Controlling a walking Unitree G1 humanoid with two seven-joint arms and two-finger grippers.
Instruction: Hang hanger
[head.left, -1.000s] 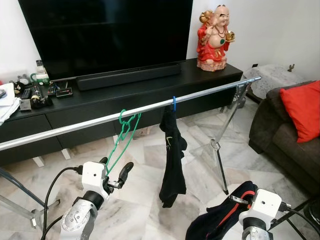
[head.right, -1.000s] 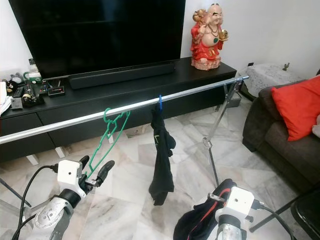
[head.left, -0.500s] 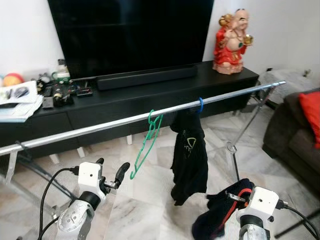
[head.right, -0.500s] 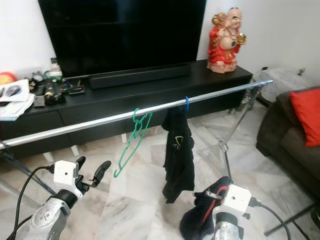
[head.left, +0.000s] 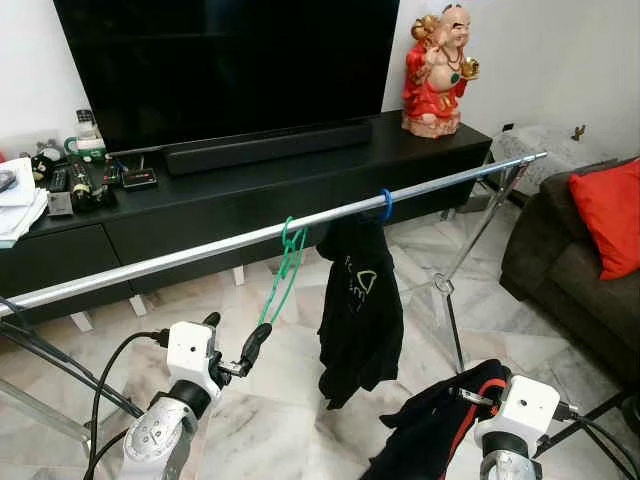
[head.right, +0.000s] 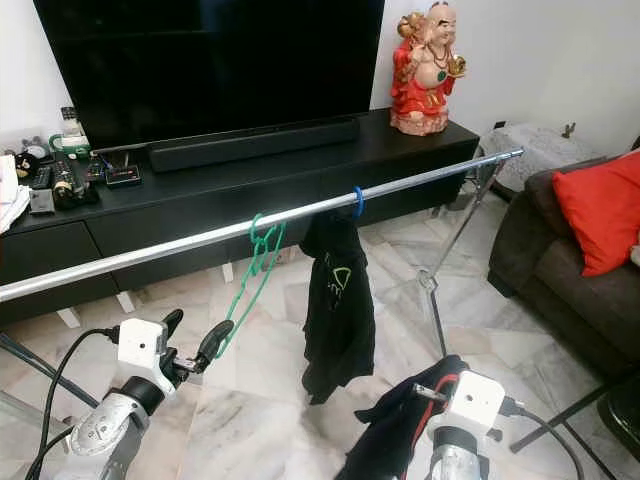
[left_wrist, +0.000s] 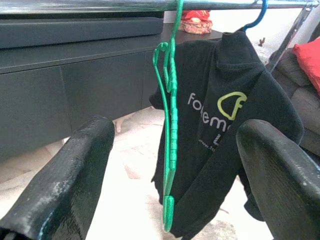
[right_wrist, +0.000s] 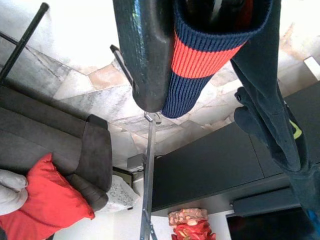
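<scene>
Left pincer (head.left: 232, 345) seen in the left eye view low in front of the rail, fingers spread, empty. Green hanger (head.left: 286, 268) hooked on the silver rail (head.left: 180, 257), roughly at mid-length, hanging free, lower end near the pincer but contact not confirmed. Black shirt (head.left: 358, 305) on a blue hanger (head.left: 385, 205) just beside it, toward the rail's right end. Right pincer (head.left: 470, 398) low at the right, closed on a dark garment with a red stripe (head.left: 440, 420).

Right eye view: same layout; green hanger's hook over the rail, frame slanting down toward the left pincer's fingertips.

Left wrist view: two black fingers (left_wrist: 70, 175) well apart with the green hanger between and beyond them, touching neither. Shirt with printed logo behind.

Right wrist view: finger clamped against navy cloth with an orange-red band (right_wrist: 200, 55); more dark cloth trailing off.

Judgement: hanging step appears complete, release done. Next move likely calls for drawing the left arm back without snagging the hanger's lower end, then dealing with the garment in the right pincer.
</scene>
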